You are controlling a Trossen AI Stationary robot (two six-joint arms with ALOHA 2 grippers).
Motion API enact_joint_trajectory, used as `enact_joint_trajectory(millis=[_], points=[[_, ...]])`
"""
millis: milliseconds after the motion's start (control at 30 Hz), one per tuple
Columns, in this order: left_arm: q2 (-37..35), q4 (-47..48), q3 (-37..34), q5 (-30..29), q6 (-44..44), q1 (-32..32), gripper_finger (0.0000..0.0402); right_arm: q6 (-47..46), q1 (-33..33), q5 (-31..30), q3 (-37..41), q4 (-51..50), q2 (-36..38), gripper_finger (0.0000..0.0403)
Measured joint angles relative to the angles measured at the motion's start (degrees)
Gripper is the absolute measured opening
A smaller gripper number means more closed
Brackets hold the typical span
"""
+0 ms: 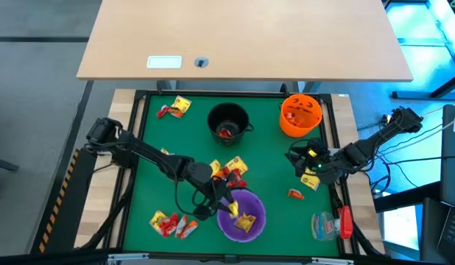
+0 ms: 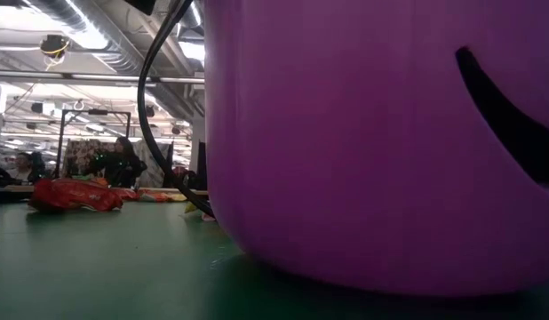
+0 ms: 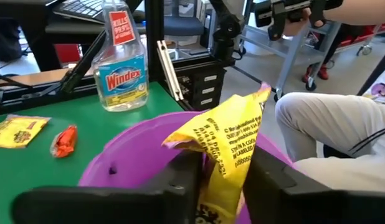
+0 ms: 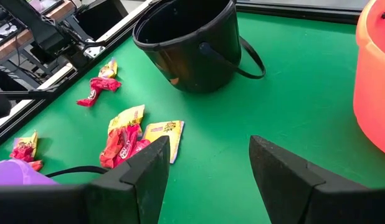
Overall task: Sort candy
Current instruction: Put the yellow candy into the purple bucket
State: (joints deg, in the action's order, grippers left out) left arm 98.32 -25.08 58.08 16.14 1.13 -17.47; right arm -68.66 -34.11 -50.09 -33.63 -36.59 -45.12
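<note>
Over the purple bucket (image 3: 127,155), our left gripper (image 3: 220,177) loosely brackets a yellow candy packet (image 3: 227,140); our wrist view and the high view show it. Our right gripper (image 4: 208,165) stands open, empty.

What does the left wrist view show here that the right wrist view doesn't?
Only the left wrist view: the left gripper over the purple bowl, a yellow candy packet between its fingers, and a Windex bottle.
Only the right wrist view: the open, empty right gripper, the black bucket and the orange bucket.
Both: the green mat with loose candy.
</note>
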Motion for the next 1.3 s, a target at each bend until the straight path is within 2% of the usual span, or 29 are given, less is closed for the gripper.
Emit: enact_joint_trajectory(millis=[300,433,600,800,900,1100,1300], points=[[-0.6,0.5,0.1,-0.3,0.0,-0.1,0.0177,0.0,0.0,0.0,0.0,0.1,0.0,0.0216],[-0.6,3.3,1.3,-0.3,0.2,-0.1,0.0197,0.0,0.0,0.0,0.0,0.1,0.0,0.0216],[-1.4,13.2,5.7,-0.8,-3.0,0.7,0.0219,0.0,0.0,0.8,0.0,0.0,0.0,0.0216],[-7.8,16.9,7.7,-1.4,-6.6,2.7,0.0226,0.0,0.0,1.7,0.0,0.2,0.0,0.0216],[-12.5,18.0,5.8,-3.4,-8.2,4.7,0.0227,0.3,0.0,1.7,0.0,0.1,0.0,0.0216],[-21.6,19.4,-0.6,-4.7,-8.8,10.2,0.0227,8.9,0.0,1.7,0.0,4.7,0.0,0.0216],[-29.6,11.5,-10.8,-5.6,-5.7,16.7,0.0227,14.5,0.0,1.7,0.0,7.5,0.0,0.0216]])
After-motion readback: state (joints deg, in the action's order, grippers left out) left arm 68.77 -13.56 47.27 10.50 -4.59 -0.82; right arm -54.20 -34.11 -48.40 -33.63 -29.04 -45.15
